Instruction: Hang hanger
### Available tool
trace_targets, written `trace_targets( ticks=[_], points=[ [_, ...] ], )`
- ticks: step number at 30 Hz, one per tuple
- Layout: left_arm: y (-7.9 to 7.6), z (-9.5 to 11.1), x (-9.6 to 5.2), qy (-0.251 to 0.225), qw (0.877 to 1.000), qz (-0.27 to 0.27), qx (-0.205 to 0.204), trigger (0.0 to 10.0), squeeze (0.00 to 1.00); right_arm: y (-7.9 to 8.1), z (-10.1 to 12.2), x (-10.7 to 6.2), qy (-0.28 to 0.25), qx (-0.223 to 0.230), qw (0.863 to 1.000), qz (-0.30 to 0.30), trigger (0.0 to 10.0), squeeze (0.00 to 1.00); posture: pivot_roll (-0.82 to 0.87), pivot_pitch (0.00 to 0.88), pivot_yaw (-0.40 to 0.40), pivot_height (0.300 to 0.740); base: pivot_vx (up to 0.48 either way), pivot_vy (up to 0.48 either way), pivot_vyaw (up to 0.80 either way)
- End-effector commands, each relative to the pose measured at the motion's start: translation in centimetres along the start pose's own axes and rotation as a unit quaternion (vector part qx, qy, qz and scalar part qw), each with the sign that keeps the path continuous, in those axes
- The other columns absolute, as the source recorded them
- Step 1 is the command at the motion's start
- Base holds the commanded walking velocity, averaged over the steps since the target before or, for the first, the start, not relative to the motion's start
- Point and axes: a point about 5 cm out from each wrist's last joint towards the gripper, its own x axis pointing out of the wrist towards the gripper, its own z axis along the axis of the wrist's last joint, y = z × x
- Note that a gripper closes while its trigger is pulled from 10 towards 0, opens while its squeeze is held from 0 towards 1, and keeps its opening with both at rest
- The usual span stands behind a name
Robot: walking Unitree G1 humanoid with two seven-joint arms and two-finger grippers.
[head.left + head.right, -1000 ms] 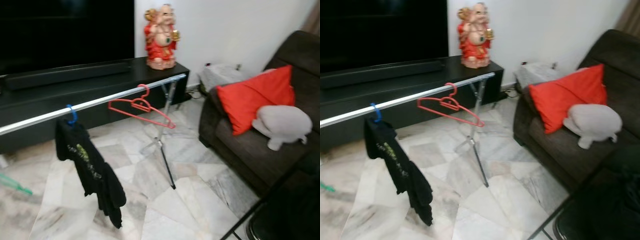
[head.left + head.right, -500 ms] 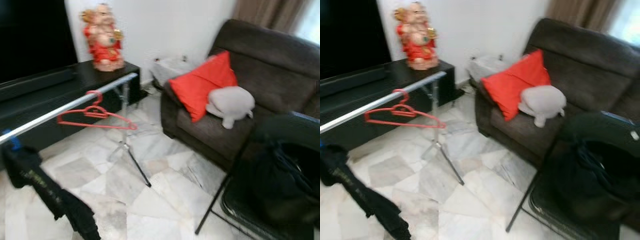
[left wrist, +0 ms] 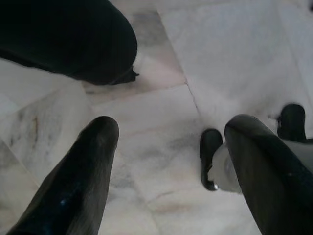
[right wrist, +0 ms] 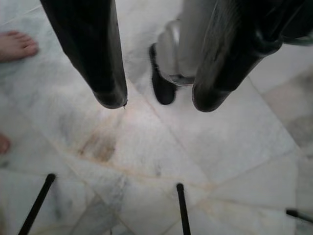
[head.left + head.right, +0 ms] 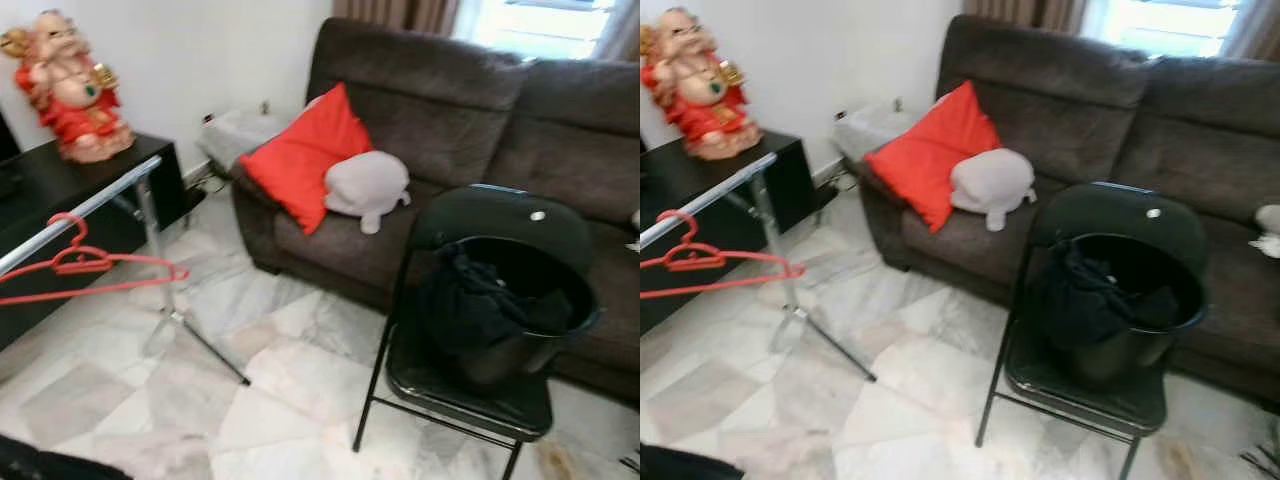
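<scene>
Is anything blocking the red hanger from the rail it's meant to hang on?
Nothing visible does: the red hanger already hangs by its hook on the silver rail. Both pincers, left and right, point at bare marble floor, holding nothing.

Dark brown sofa (image 5: 470, 110) against wall, red cushion (image 5: 300, 160) propped on seat, grey plush toy (image 5: 365, 187) touching cushion. Black folding chair (image 5: 470, 390) before sofa, black bucket (image 5: 545, 330) on seat holding dark clothes (image 5: 470, 305). Red-robed figurine (image 5: 70, 90) on black TV cabinet (image 5: 60, 190). Marble floor (image 5: 290, 400). Bare foot (image 4: 17, 44) of person on floor.
</scene>
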Motion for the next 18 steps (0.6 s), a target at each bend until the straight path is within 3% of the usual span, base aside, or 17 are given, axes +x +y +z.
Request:
trace_targets(
  ticks=[1,18],
  points=[
    [0.0,-0.2,0.0,0.007,1.000,-0.001,0.010,10.0,0.00,0.0,-0.4,-0.1,0.004,0.003,1.000,-0.002,10.0,0.00,0.03,0.000,0.019,0.740,0.000,0.000,-0.79],
    [-0.1,-0.1,0.0,0.002,1.000,-0.002,0.003,10.0,0.00,-1.3,-0.8,-0.3,0.008,0.011,1.000,-0.013,10.0,0.00,0.03,0.000,0.017,0.740,0.000,0.000,-0.79]
  ],
)
